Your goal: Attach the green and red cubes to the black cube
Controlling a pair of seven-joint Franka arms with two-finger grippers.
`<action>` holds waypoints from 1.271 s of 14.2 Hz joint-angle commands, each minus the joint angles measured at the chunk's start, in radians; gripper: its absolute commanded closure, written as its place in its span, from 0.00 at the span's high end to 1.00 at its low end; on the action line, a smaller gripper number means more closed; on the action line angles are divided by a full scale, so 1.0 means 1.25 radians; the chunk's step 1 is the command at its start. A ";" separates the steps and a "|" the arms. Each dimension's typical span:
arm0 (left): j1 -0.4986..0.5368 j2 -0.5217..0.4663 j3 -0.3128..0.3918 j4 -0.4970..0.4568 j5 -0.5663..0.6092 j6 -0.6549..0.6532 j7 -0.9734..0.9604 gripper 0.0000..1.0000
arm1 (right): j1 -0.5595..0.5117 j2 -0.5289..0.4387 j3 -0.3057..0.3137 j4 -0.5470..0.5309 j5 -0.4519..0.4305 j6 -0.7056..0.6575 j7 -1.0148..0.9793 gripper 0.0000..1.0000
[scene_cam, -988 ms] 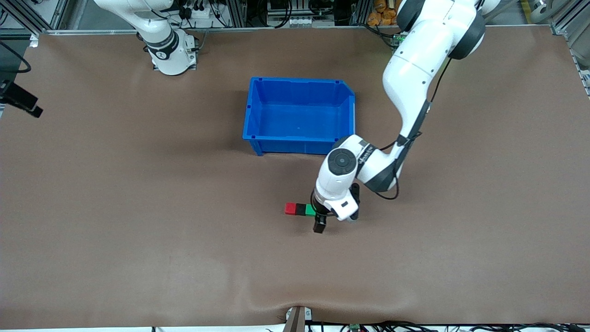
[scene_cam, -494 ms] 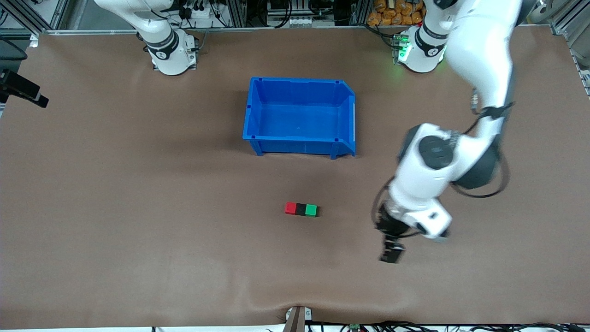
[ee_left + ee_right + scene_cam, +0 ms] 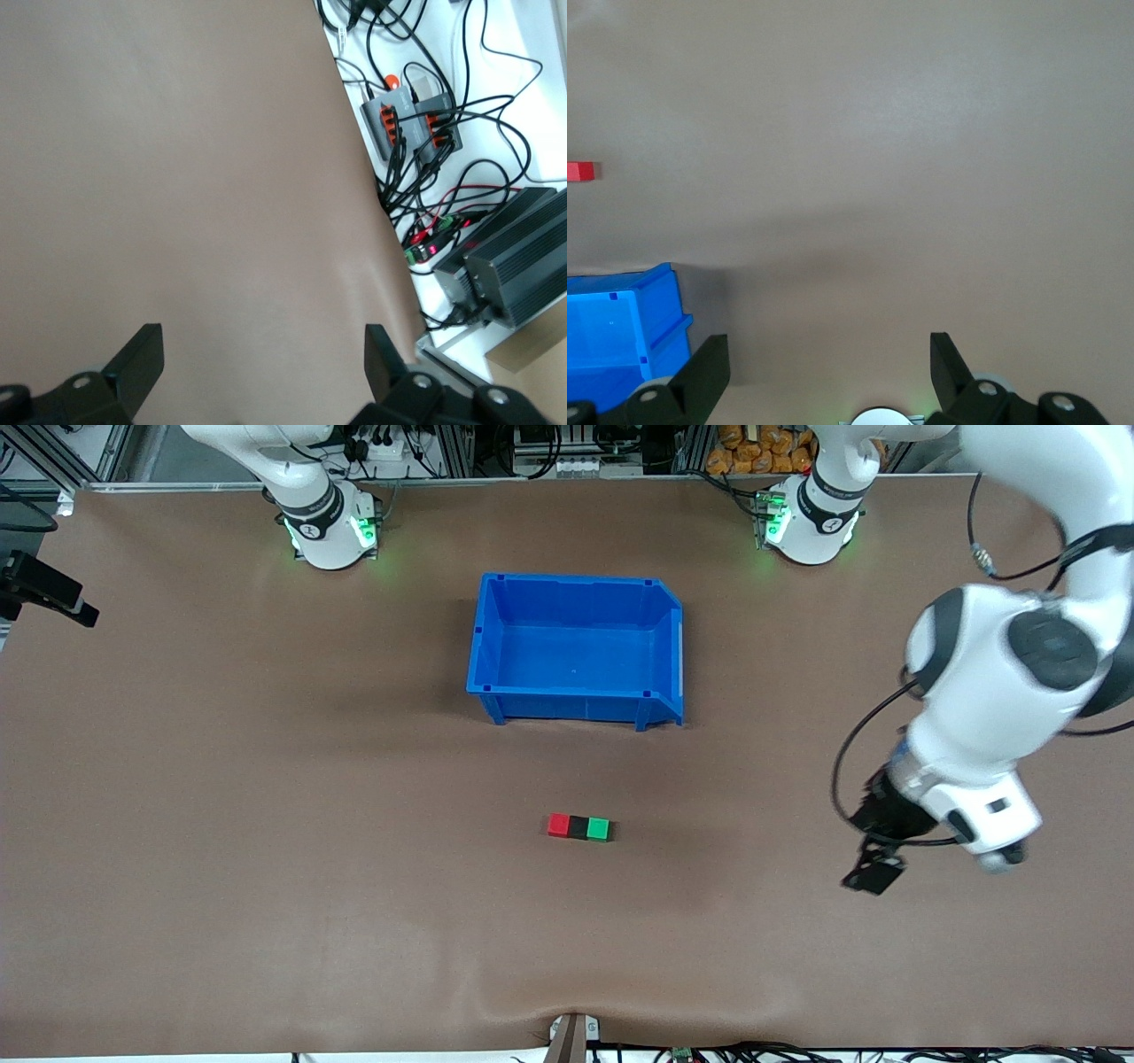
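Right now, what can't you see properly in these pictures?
- Small black cube: front view shows it between the small red cube and small green cube, too small to tell whether they are joined.
- Right wrist view: only the red cube shows, at the edge.
- Right gripper: partly cut off at the left edge of front view.
- Left gripper: empty, over bare table.

The bench is a plain, flat brown with no pattern. On it lies a short row of three blocks: a bright red block, a matte black block in the middle, and a bright green block. The bin is a solid vivid blue, inside and out. Both arms are glossy white with black joints, and their bases glow with green lights. The left tool and the right tool have black fingers.
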 commanded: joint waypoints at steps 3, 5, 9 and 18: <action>0.055 -0.172 0.006 -0.124 -0.099 -0.061 0.278 1.00 | 0.005 -0.014 0.003 -0.007 0.005 0.001 -0.008 1.00; 0.049 -0.203 0.026 -0.124 -0.101 -0.135 0.404 1.00 | 0.006 -0.014 0.003 -0.007 0.004 -0.002 -0.008 1.00; 0.042 -0.251 0.037 -0.130 -0.099 -0.232 0.614 1.00 | 0.006 -0.014 0.003 -0.007 0.005 -0.003 -0.008 1.00; 0.027 -0.365 0.066 -0.185 -0.063 -0.394 0.952 1.00 | 0.005 -0.014 0.003 -0.007 0.008 -0.005 -0.008 1.00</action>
